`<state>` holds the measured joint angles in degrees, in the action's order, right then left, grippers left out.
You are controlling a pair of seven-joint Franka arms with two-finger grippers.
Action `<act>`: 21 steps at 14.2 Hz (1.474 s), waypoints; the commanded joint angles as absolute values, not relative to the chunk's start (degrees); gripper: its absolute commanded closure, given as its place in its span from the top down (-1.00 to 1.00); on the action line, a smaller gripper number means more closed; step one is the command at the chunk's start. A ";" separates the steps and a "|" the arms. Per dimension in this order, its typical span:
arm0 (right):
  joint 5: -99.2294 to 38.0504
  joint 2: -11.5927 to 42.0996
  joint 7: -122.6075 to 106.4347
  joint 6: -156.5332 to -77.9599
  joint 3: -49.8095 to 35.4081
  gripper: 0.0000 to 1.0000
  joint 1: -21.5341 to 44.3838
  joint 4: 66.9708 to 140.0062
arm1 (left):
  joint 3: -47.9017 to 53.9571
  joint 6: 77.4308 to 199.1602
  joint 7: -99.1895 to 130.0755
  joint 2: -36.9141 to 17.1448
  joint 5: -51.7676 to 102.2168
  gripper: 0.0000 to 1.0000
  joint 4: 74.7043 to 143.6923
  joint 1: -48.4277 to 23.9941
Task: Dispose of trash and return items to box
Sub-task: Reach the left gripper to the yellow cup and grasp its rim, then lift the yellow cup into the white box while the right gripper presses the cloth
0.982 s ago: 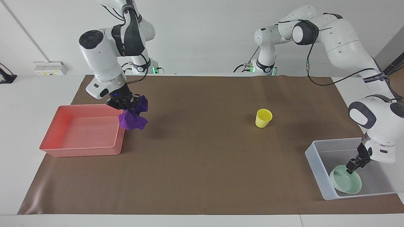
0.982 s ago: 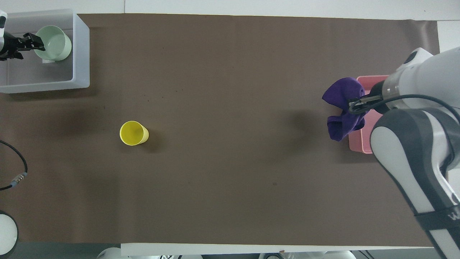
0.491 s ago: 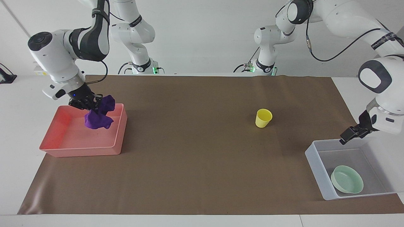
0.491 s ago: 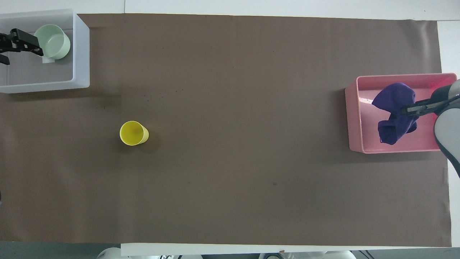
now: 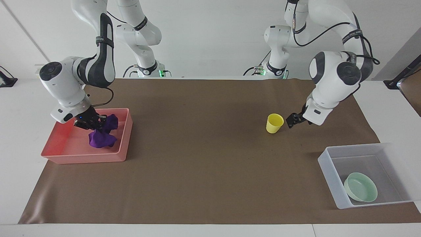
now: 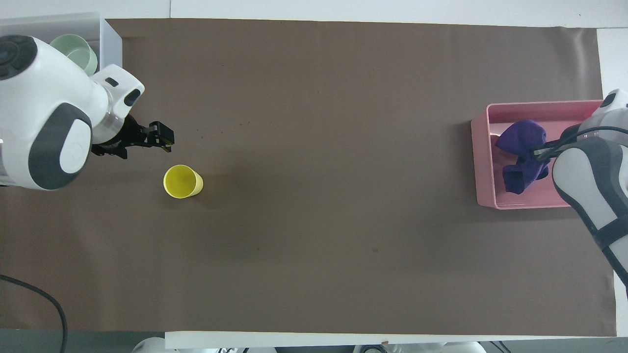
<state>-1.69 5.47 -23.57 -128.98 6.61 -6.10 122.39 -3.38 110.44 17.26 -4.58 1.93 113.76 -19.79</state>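
Observation:
The purple cloth [image 5: 101, 137] [image 6: 519, 158] hangs from my right gripper [image 5: 89, 123] [image 6: 540, 152], which is shut on it about level with the pink tray's rim. The cloth's lower end is down at the tray floor. The yellow cup [image 5: 274, 123] [image 6: 182, 181] stands upright on the brown mat. My left gripper [image 5: 291, 120] [image 6: 165, 137] is open and empty, well above the cup's height and off to its side, toward the left arm's end, not touching it. The mint-green bowl [image 5: 360, 191] [image 6: 81, 49] lies in the translucent box [image 5: 329, 166] [image 6: 112, 46]; in the overhead view my left arm covers part of both.
A brown mat [image 5: 204, 164] covers the table between the pink tray at the right arm's end and the box at the left arm's end. Nothing else lies on it.
My left gripper let go of the bowl in the box, rose and moved over to the yellow cup. My right gripper carried the cloth over the pink tray and lowered it inside.

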 commanded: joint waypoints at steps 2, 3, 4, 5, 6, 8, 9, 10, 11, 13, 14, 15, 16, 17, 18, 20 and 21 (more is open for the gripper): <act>-1.23 5.54 -24.96 -129.90 6.06 -0.44 -7.21 123.22 | -4.22 121.71 17.05 5.61 1.14 1.00 132.34 -22.15; -1.23 5.54 -24.87 -129.99 6.06 -0.13 -7.21 123.14 | -4.22 122.51 16.88 5.62 1.14 0.98 133.32 -22.15; -1.23 5.54 -24.87 -129.82 6.06 0.20 -7.29 122.87 | -4.22 123.04 17.40 5.28 1.14 0.65 133.68 -22.15; -1.23 5.54 -24.79 -129.81 5.98 0.50 -7.21 122.61 | -4.22 124.35 17.49 4.84 1.14 -0.06 133.68 -22.15; -1.23 5.28 -24.70 -129.47 5.98 0.64 -7.03 122.09 | -4.22 126.54 16.97 4.66 1.14 -0.70 134.20 -22.06; -1.23 4.66 -24.79 -128.15 5.98 0.79 -6.42 121.38 | -4.22 130.32 17.23 4.48 1.14 -0.98 135.78 -21.62; -1.23 4.75 -24.52 -127.54 5.72 0.92 -6.33 120.51 | -4.22 130.95 17.23 4.48 1.14 -1.00 135.96 -21.36; -1.23 4.66 -24.17 -125.88 5.10 0.99 -6.15 119.28 | -4.22 131.13 17.40 4.48 1.14 -1.00 135.88 -21.27; -1.32 4.57 -23.13 -123.42 4.75 0.99 -4.85 117.61 | -4.22 131.39 17.49 4.40 1.32 -1.00 135.88 -21.27; -1.41 4.40 -19.79 -117.98 4.66 0.99 -3.34 114.27 | -4.48 131.14 17.75 3.35 1.84 -1.00 133.87 -21.01; -2.19 3.70 -19.25 -116.56 4.57 0.99 -2.73 113.65 | -4.48 130.00 18.80 2.21 1.93 -1.00 130.38 -20.74; -2.28 2.91 -17.33 -115.85 4.40 0.99 -1.51 113.64 | -4.57 127.38 19.85 1.50 2.37 -1.00 127.04 -20.39; -2.29 2.29 -14.18 -114.80 4.39 0.99 0.25 113.64 | -4.83 123.96 20.21 0.89 3.24 -1.00 122.74 -20.22; -2.29 1.33 -10.58 -113.31 4.22 0.99 1.48 113.64 | -5.01 119.14 20.65 -0.60 3.43 -1.00 117.39 -19.26; -2.29 0.10 -7.07 -111.81 4.22 0.99 3.67 113.12 | -5.01 113.26 20.74 -3.49 3.34 -1.00 110.20 -17.16; -2.29 -2.45 -4.84 -106.81 4.22 0.99 5.01 111.63 | -5.27 106.38 20.66 -7.72 2.12 -1.00 99.98 -14.78; -2.20 -3.16 -4.92 -102.26 4.22 0.99 4.92 109.01 | -5.27 104.09 20.22 -10.87 0.54 -1.00 93.15 -11.89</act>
<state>-1.86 -0.62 -5.77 -108.27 4.25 5.43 111.78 -5.18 110.56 20.21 -2.76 2.15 106.98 -15.68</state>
